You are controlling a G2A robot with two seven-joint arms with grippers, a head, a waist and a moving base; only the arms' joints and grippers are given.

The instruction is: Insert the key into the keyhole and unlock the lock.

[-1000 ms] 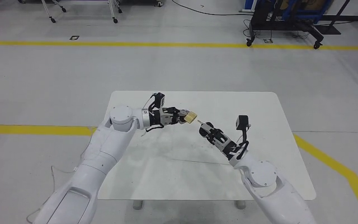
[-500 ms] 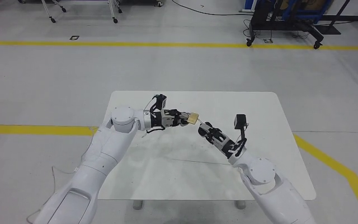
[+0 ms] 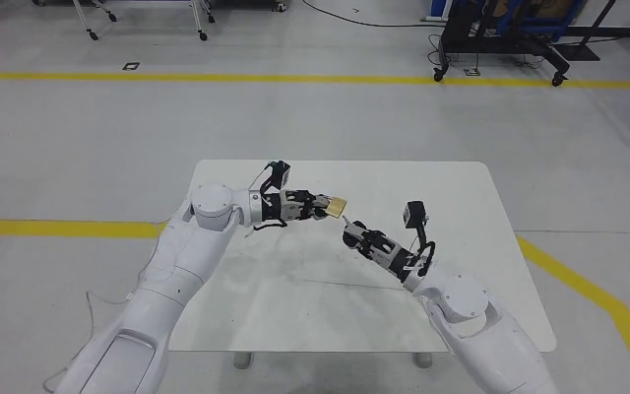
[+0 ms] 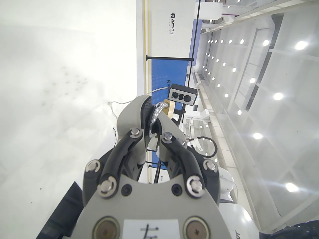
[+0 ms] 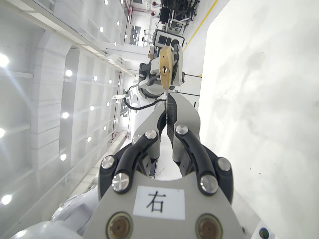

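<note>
Our right gripper [image 5: 167,105] is pinched together on the key [image 5: 165,98], whose blade sticks out past the fingertips, edge-on. Dead ahead, near but apart, the lock [image 5: 164,68] hangs with its keyhole [image 5: 164,70] facing us. The blade's long axis runs toward the lock's face, its tip a little off the hole toward one end. Our left gripper [image 4: 156,119] is clamped on the lock at its shackle [image 4: 157,110], holding it above the table [image 3: 472,197]. We see nothing between key and lock, so we judge a small re-aim, then a straight push
</note>
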